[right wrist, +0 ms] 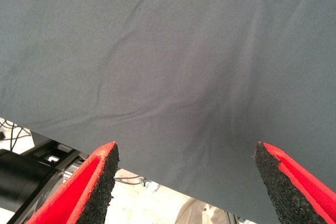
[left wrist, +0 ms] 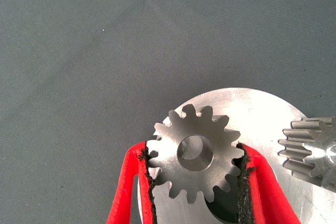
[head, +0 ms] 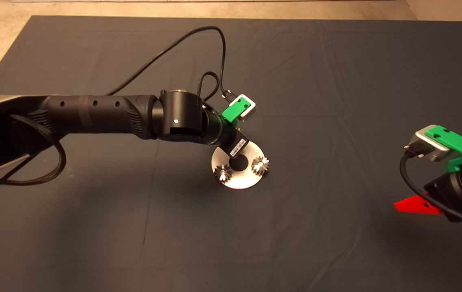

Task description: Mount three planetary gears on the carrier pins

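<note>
Silver disc (head: 239,181) lies near the middle of the dark mat (head: 93,243), two planetary gears (head: 222,173) already seated on it, one on either side of the large centre hole. Left gripper (left wrist: 195,179) hangs over the disc's far edge, reached in from the left. Its red fingers (left wrist: 123,192) are closed onto a third gear (left wrist: 195,156), black pads pressed into the teeth on both sides; gear held flat above the disc surface. Whether it sits on a pin: cannot tell. Right gripper (right wrist: 185,182) waits at the mat's right edge, fingers spread wide, nothing between them.
</note>
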